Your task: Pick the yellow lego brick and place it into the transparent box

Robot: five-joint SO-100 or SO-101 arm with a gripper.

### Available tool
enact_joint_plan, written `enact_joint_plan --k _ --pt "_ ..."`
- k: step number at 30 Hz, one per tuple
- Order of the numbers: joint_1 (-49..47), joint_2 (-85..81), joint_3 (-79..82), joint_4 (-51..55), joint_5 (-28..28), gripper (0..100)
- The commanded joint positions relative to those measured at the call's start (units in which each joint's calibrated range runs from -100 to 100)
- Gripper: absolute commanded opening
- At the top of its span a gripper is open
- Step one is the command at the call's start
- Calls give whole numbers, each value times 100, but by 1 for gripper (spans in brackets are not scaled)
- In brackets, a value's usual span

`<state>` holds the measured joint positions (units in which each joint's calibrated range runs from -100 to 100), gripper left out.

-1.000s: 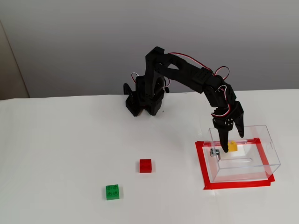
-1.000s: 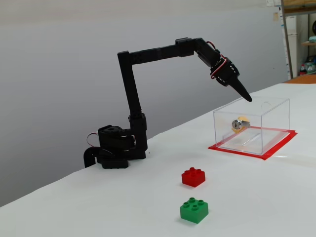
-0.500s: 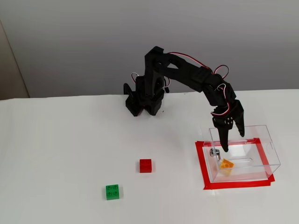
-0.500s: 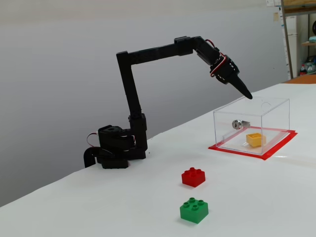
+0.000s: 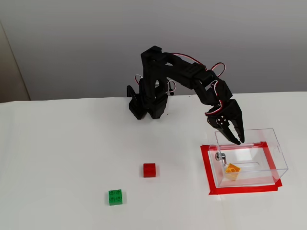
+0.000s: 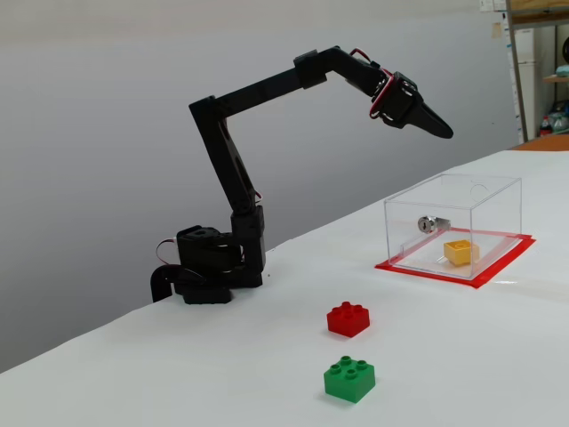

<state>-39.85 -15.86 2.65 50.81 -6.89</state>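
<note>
The yellow lego brick lies tilted on the floor of the transparent box, near the metal fitting on its wall. My gripper hangs open and empty in the air above the box's rim, on the side nearer the arm base, fingers apart and touching nothing.
The box sits inside a red tape rectangle. A red brick and a green brick lie on the white table, to the left of the box in both fixed views. The arm base stands at the back.
The yellow brick fell from the gripper to the box floor and now rests there. The gripper has lifted out of the box and drawn back toward the base, still open.
</note>
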Motion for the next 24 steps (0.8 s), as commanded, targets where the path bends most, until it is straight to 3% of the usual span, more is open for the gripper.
enact_joint_plan --k 1,11,17,24 --pt "521 -531 -183 45 16 1" --pt "2754 -1770 296 1411 120 1" --pt "3856 -2890 1426 1350 652 1" --pt "4543 -4172 3270 1272 866 1"
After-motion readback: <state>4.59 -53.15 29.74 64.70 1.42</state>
